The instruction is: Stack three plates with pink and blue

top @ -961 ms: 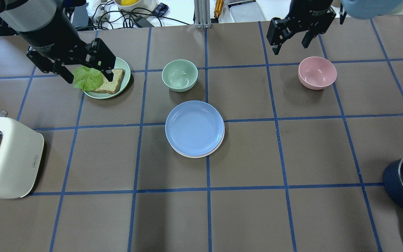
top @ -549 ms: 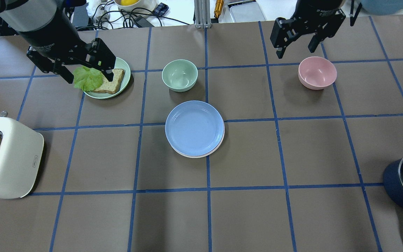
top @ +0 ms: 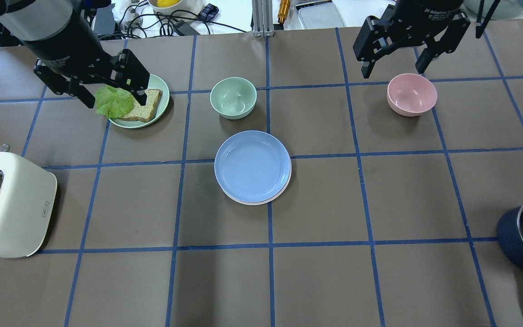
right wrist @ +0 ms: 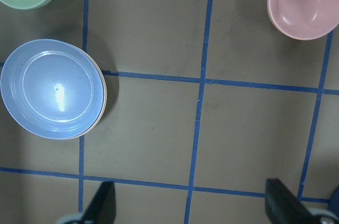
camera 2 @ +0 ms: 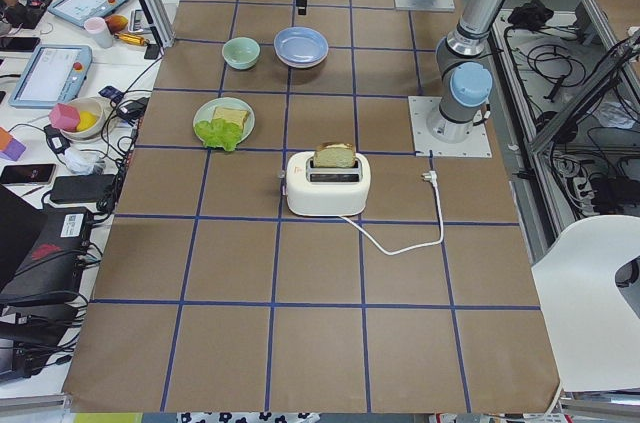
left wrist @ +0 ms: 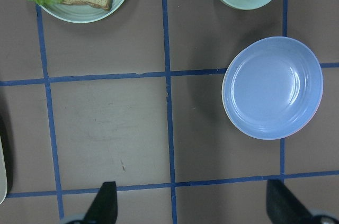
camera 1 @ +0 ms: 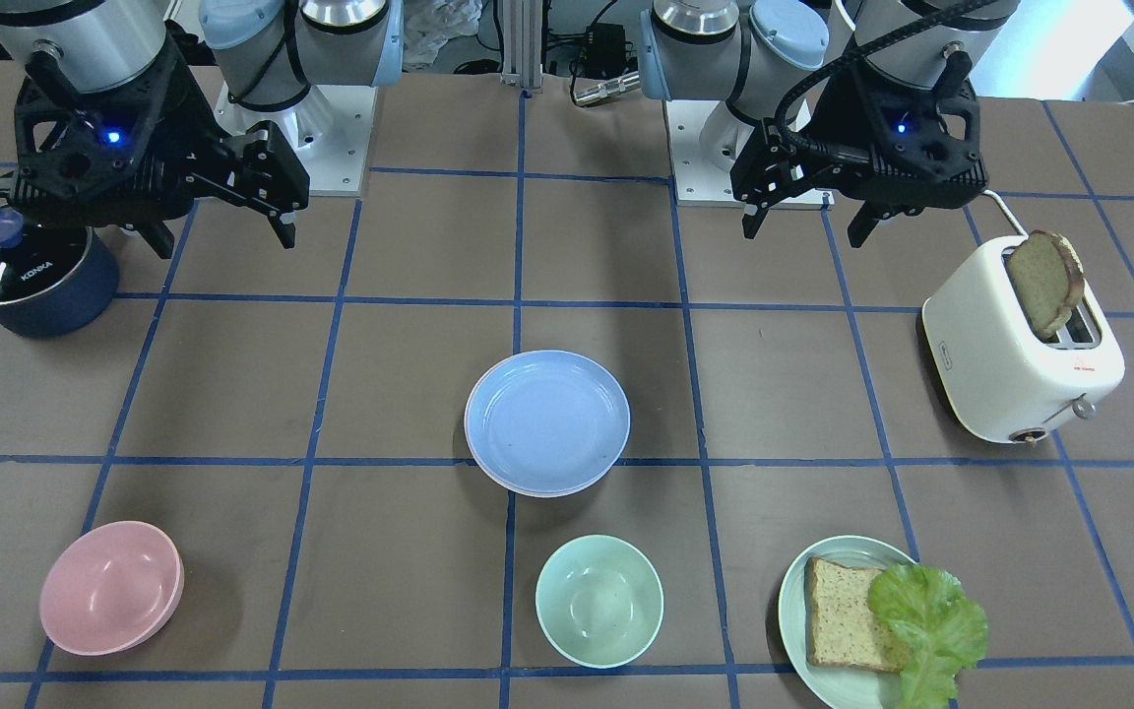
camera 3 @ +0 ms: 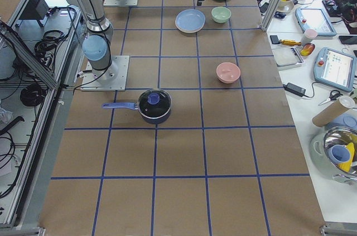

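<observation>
While the blue plate (top: 252,165) is being carried on top of the lower plates (top: 254,203) near the middle of the table (top: 407,200), only thin pale rims, pinkish in places, are being shown beneath it, so their order cannot be told. The left gripper (top: 116,102) is being held above bare table between the toaster and the blue plate, its fingers spread wide with nothing between them. The right gripper (top: 392,72) is being held just beyond the pink bowl (top: 411,94), fingers likewise apart and empty. The mint bowl (top: 233,97) is being left just beyond the stacked plates.
</observation>
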You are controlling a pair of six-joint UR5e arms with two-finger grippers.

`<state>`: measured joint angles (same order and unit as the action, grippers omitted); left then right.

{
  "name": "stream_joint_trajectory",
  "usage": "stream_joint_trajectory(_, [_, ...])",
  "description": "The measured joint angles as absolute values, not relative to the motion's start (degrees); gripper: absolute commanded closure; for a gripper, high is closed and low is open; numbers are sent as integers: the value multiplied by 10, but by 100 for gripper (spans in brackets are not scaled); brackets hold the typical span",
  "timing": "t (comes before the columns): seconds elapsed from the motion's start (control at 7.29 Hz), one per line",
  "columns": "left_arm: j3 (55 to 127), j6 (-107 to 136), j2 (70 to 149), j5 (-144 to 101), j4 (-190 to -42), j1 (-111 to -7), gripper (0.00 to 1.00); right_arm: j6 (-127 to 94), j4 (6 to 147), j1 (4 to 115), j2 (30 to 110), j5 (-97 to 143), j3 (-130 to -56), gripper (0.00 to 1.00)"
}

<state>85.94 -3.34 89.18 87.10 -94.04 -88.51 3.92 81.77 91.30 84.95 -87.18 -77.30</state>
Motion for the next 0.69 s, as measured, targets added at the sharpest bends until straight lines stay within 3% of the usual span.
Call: stream_joint_trajectory(0.69, [859, -33, 892, 871, -940, -885, 0, 37, 817, 914, 849, -881, -772, 0])
